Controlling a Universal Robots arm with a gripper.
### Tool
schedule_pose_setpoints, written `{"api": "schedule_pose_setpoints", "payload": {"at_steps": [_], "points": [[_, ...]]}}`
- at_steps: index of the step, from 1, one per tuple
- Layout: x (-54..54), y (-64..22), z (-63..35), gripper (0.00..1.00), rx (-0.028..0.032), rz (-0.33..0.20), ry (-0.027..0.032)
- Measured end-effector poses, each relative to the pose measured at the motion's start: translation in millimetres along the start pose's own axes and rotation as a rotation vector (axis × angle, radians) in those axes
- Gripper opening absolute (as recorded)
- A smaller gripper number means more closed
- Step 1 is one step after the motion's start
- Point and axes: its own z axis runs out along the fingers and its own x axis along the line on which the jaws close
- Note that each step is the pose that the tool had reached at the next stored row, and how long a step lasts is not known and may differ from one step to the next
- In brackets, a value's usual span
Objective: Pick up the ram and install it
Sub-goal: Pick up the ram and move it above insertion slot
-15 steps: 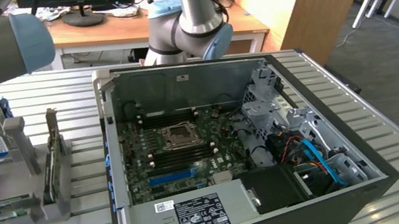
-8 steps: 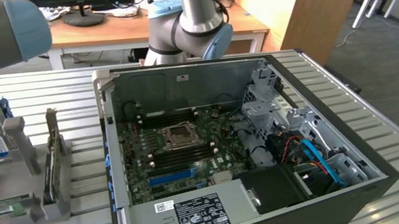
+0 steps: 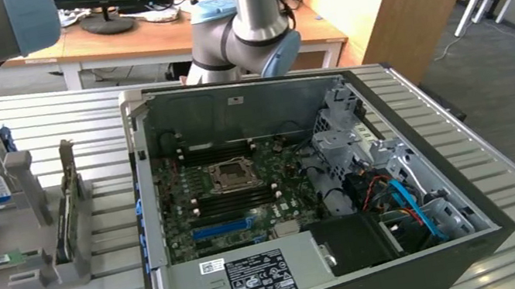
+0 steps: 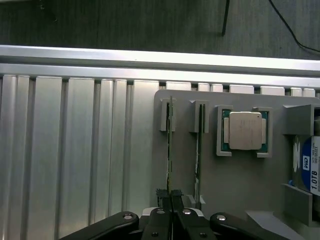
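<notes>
Gripper (image 4: pixel 170 196) clenched on the ram (image 4: pixel 169 145): black fingertips (image 4: pixel 162 196) pinch one end of the thin green stick. It is held on edge above the outermost slot of the grey holder plate (image 4: pixel 240 185), along the plate's edge next to the bare ribbed table (image 4: pixel 75 150), other end free above its bracket. Second stick (image 4: pixel 198 150) in the next slot, just beside; then a processor (image 4: pixel 245 131) in its cradle, hard drive (image 4: pixel 309 172) toward the plate's opposite edge; open computer case (image 3: pixel 230 106) on the same table, apart from the plate, toward the exterior view's right.
</notes>
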Motion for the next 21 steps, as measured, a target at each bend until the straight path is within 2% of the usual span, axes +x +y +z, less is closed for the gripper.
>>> {"api": "schedule_pose_setpoints", "payload": {"at_steps": [13, 21], "points": [[-1.0, 1.9, -44.8, 0.12, 0.0001, 0.000, 0.0000], [-1.5, 2.9, -68.1, 0.12, 0.0000, 0.000, 0.0000]]}}
